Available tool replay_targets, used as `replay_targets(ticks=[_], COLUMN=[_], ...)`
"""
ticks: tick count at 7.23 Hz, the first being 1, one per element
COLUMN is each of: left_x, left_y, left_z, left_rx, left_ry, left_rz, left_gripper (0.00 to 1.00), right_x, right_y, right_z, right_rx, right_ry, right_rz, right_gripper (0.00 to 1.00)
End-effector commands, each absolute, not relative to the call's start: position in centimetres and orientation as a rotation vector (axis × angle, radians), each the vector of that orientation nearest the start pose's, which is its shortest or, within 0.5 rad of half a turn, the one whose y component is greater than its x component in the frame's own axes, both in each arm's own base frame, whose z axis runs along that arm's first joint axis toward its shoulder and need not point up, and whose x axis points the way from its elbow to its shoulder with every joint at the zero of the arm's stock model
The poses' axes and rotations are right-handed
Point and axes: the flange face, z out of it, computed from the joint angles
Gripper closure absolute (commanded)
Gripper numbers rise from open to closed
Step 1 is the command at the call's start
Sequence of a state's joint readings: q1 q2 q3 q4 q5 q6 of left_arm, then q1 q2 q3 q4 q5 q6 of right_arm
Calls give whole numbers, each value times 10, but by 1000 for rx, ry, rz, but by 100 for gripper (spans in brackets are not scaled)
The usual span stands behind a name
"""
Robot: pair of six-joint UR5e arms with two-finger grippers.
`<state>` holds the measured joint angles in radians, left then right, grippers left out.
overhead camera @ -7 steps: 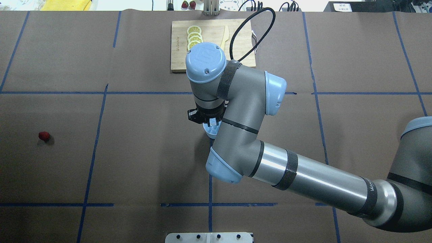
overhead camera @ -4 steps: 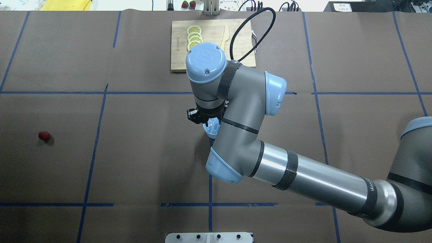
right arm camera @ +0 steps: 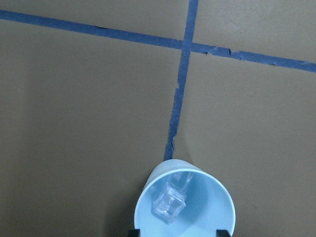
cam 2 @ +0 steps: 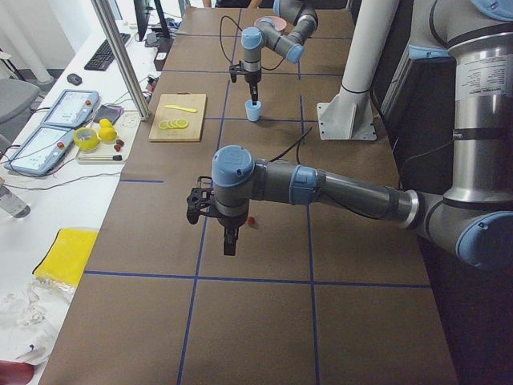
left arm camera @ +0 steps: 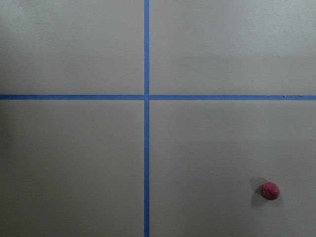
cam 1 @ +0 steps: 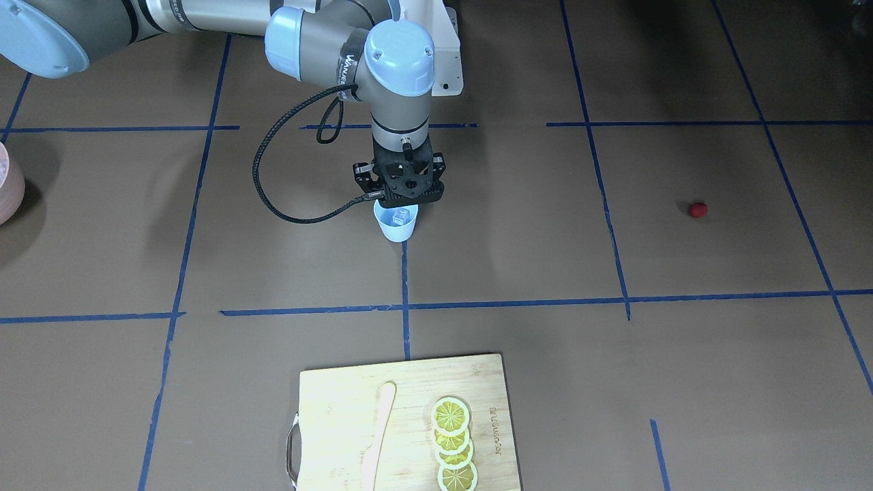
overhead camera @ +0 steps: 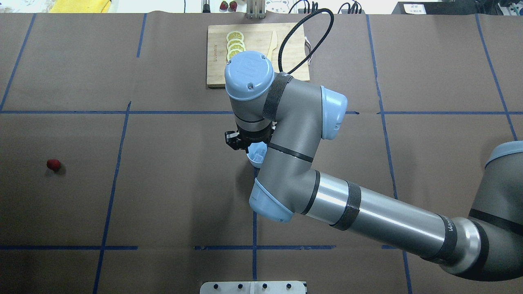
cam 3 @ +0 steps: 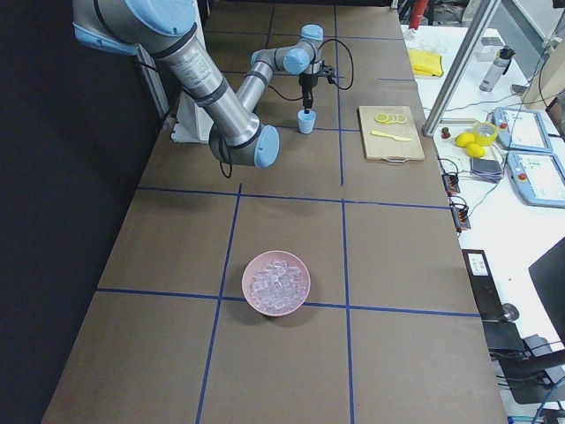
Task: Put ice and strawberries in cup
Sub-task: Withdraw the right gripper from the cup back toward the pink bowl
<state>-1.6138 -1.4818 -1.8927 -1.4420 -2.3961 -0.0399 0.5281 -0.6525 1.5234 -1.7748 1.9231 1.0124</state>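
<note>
Just above the cup (cam 1: 395,225): right claw (cam 1: 402,199), fingers spread apart. Inside the cup: one ice (right arm camera: 170,205) cube. Well away from the cup, on the surface (cam 1: 545,225): strawberry (cam 1: 697,209). Also far from the cup: left claw (cam 2: 230,245), cannot tell whether spread or closed.

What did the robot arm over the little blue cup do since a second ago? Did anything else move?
The right gripper opened wider, so more of the cup mouth shows now. It is open and holds nothing. An ice cube lies inside the cup. The cup, the strawberry, the cutting board and the lemon slices stayed put.
</note>
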Motion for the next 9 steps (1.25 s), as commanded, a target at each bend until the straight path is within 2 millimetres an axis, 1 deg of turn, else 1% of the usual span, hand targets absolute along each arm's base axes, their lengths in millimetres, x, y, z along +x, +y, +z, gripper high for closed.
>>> replay_targets(ticks=[1,2,3,4,5,6,7,8,9], left_x=[-79,-79,-77,-54,-33,-6,31,59,85], left_y=[-448,-449,-452,-456,-456,-453,-448,-442,-437], left_z=[551,547,537,532,518,494,475,459,456], left_rx=[101,101,96,82,73,70,29,30,35], left_ry=[826,825,822,830,834,840,849,828,841], left_rz=[-34,-48,-100,-57,-43,-23,-31,-46,-82], left_gripper=[0,0,0,0,0,0,0,0,0], right_x=[-570,-553,-519,-474,-429,-385,-340,-292,-250], right_y=[-453,-457,-462,-475,-498,-528,-545,-563,-574], right_z=[128,128,138,155,176,185,213,237,277], right_rx=[59,69,88,94,80,96,100,126,134], right_ry=[-753,-764,-782,-772,-776,-789,-789,-789,-765], right_rz=[-141,-129,-104,-65,-22,-50,-47,-95,-134], right_gripper=[0,0,0,0,0,0,0,0,0])
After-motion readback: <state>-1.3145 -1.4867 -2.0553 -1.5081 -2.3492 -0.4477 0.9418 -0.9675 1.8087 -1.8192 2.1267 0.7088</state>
